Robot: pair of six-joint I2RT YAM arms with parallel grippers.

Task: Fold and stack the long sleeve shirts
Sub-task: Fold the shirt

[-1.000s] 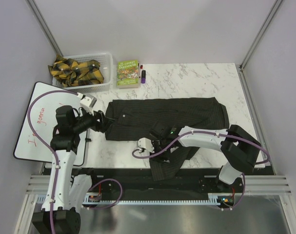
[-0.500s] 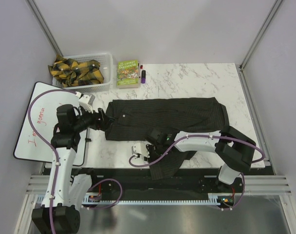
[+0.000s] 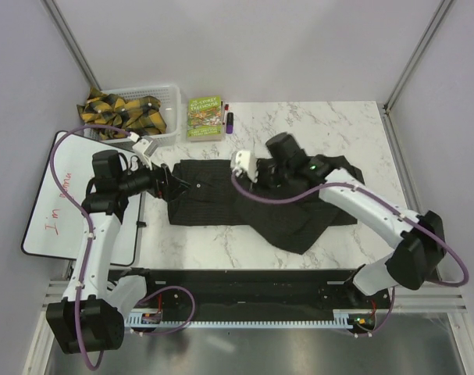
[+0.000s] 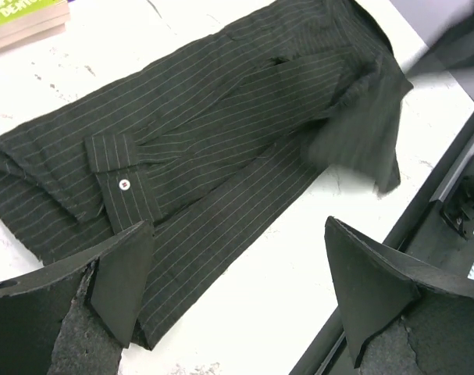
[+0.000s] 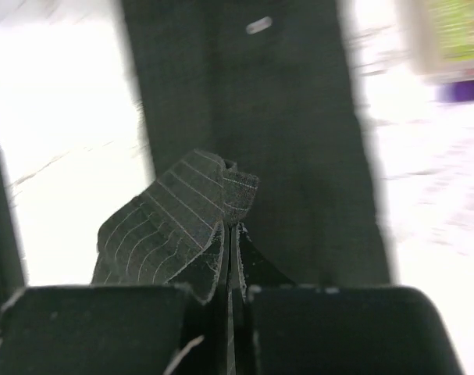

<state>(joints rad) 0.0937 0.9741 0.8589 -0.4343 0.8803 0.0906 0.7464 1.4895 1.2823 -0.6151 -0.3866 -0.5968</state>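
Note:
One long sleeve shirt (image 3: 221,194), dark charcoal with fine pale stripes, lies partly folded across the middle of the marble table; its buttoned cuff (image 4: 123,183) shows in the left wrist view. My left gripper (image 3: 171,186) hovers at the shirt's left end, open (image 4: 240,289) with nothing between its fingers (image 4: 119,273). My right gripper (image 3: 261,178) is above the shirt's middle, shut (image 5: 233,228) on a pinched fold of striped sleeve cloth (image 5: 178,211). From it a flap of cloth (image 3: 299,226) hangs down to the table's front.
At the back left a white basket (image 3: 165,98) holds yellow-and-black cloth. Beside it lie a green book (image 3: 204,117) and a purple marker (image 3: 229,121). A whiteboard (image 3: 57,203) overhangs the table's left edge. A black rail (image 3: 244,285) runs along the near edge.
My right gripper shut on the sleeve near the front edge, then lifted it back over the shirt's body. My left gripper opened wider and drew slightly toward the back right.

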